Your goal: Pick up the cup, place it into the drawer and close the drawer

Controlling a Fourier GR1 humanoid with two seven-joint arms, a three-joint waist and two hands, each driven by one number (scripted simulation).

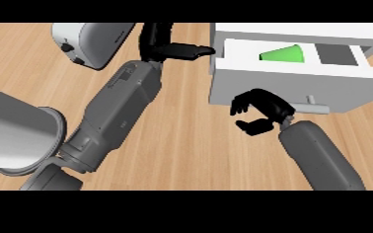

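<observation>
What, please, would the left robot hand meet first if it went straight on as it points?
Pointing to the view's right, the left robot hand would likely first meet the drawer at its left wall; depth is unclear.

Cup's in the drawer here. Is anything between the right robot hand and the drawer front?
Nothing visible does. The right robot hand, fingers curled and empty, is right at the white drawer front, just left of its handle. The green cup lies inside the open drawer.
</observation>
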